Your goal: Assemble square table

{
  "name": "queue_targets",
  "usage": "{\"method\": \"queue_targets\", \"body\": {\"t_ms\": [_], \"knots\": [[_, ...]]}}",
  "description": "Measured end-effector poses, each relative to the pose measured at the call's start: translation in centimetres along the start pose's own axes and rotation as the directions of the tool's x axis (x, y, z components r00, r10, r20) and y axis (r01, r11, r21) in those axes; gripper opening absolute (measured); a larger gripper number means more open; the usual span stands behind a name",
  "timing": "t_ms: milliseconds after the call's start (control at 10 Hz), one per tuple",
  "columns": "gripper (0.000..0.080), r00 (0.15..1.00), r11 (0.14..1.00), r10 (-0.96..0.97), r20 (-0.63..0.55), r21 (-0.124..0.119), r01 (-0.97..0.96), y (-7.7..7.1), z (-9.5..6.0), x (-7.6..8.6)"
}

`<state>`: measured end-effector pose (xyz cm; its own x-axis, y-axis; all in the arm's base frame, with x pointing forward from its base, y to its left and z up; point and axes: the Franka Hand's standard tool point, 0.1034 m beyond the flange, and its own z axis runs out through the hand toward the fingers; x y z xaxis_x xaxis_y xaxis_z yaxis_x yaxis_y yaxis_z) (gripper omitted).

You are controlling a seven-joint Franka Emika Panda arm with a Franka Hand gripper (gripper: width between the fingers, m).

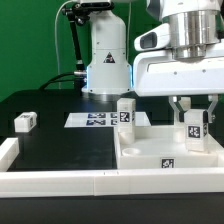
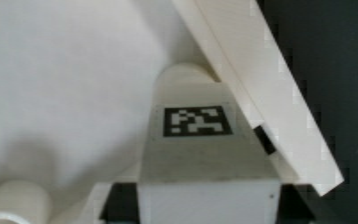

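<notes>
A white border rail [image 1: 60, 181] runs along the bottom of the frame, edging the black surface [image 1: 60, 145] (green wall [image 1: 30, 40] behind). At lower right sits the square table top [image 1: 145, 150], where the hand [image 1: 194, 118] grips an upright leg [image 1: 193, 132]; the marker board [image 1: 92, 119] lies at centre.

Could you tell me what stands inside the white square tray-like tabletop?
Two white tagged block legs in the back corners, a third white leg gripped by the hand. The floor beneath them is bare.
</notes>
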<state>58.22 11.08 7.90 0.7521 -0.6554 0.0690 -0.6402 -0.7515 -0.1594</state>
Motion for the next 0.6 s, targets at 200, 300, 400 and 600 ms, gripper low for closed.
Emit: {"method": "queue_targets", "body": {"t_ms": [200,300,400,600], "knots": [[0.0292,0.979,0.979,0.203,0.018,-0.003,-0.203,0.17,-0.01,0.05],[0.0292,0.964,0.964,0.266,0.028,-0.015,-0.266,0.18,0.01,-0.01],[0.0292,0.937,0.937,0.349,0.031,-0.022,-0.349,0.23,0.02,-0.04],[0.0292,0.884,0.885,0.466,0.045,-0.050,-0.464,-0.11,0.01,-0.61]]}}
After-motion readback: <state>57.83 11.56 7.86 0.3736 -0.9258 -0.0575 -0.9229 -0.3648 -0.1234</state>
